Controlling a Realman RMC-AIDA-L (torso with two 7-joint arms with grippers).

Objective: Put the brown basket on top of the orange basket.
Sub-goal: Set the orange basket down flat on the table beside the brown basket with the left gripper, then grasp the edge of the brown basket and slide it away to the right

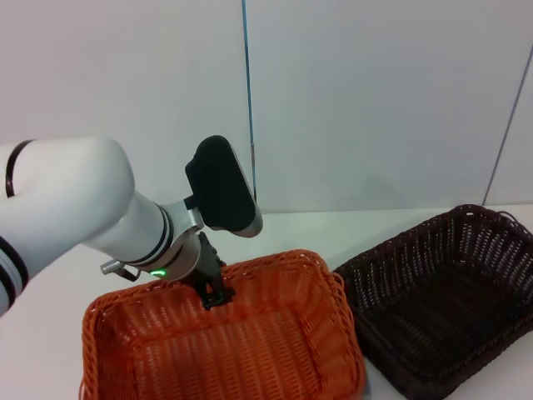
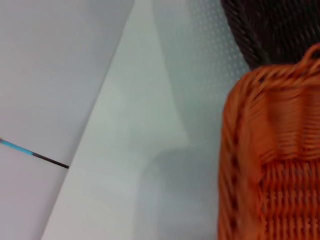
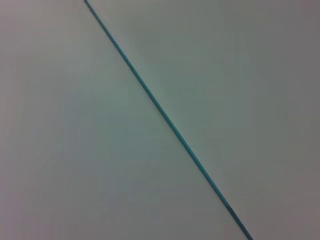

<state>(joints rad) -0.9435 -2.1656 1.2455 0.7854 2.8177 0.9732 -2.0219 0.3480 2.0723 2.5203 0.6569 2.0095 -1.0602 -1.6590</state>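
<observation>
The orange basket [image 1: 225, 350] sits on the white table at the front left in the head view. The brown basket [image 1: 441, 300] stands to its right, side by side, their near rims almost touching. My left gripper [image 1: 214, 293] is down at the middle of the orange basket's far rim. The left wrist view shows a corner of the orange basket [image 2: 275, 160] and, beyond it, an edge of the brown basket [image 2: 270, 25]. My right gripper is out of view; its wrist view shows only a pale wall.
The white table [image 1: 333, 229] runs back to a pale wall with a thin blue seam [image 1: 247, 92]. A bare strip of table lies behind both baskets. The left arm's white forearm [image 1: 75, 208] reaches in from the left.
</observation>
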